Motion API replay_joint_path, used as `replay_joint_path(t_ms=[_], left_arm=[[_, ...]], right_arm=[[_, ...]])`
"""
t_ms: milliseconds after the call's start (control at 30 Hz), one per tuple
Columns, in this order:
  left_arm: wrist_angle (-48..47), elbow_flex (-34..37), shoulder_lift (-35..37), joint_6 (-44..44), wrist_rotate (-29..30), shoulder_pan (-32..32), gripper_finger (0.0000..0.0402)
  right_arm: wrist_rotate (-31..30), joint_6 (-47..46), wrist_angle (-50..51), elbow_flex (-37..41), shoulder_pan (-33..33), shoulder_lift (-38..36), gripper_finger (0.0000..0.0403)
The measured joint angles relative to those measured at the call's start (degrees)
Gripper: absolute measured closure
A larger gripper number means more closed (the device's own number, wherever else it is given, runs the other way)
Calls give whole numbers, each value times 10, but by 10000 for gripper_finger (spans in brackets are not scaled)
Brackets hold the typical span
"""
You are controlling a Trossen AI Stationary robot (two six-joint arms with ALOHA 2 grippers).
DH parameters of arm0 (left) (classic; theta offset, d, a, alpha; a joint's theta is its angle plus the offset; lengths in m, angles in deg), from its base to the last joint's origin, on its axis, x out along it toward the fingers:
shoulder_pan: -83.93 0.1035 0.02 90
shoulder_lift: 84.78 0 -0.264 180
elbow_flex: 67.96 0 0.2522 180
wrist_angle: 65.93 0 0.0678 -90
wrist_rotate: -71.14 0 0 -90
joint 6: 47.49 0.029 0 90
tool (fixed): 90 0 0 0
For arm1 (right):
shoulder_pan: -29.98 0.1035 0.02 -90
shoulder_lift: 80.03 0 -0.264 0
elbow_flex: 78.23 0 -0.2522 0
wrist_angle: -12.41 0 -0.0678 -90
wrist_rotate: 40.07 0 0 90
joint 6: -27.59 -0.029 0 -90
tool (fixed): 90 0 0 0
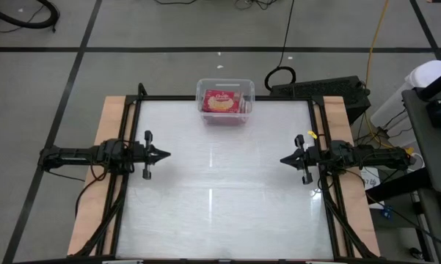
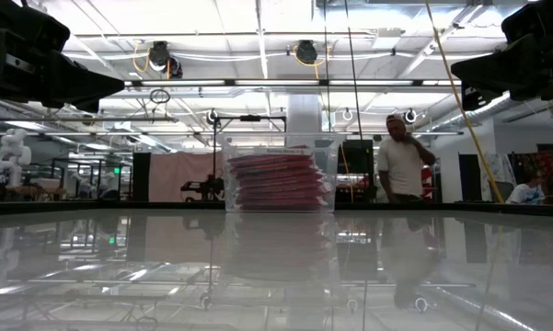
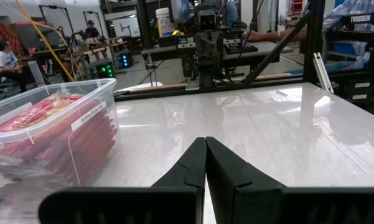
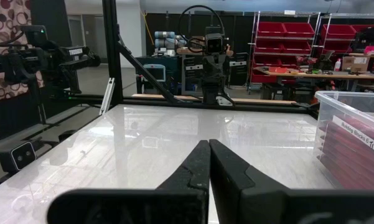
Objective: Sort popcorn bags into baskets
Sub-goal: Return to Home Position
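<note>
Popcorn bags (image 1: pixel 221 102) sit stacked in the clear bin (image 1: pixel 226 83) at the table's far edge, left gripper (image 1: pixel 163 155) and right gripper (image 1: pixel 285 159) both pinched shut and empty, so I'd only worry a bump spills that rim-high stack.

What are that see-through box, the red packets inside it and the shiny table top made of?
The box looks like clear hard plastic: the red packets show through its walls. The packets look like printed film or coated paper; I cannot tell which. The table top is a smooth white glossy sheet, perhaps laminate or acrylic: it gives mirror-like reflections.
</note>
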State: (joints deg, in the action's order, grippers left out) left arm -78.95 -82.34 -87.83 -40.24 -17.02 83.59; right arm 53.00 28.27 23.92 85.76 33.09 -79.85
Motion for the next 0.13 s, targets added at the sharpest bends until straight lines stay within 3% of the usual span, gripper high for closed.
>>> replay_joint_path(t_ms=[133], left_arm=[[0, 0, 0, 0, 0, 0, 387]], right_arm=[[0, 0, 0, 0, 0, 0, 403]])
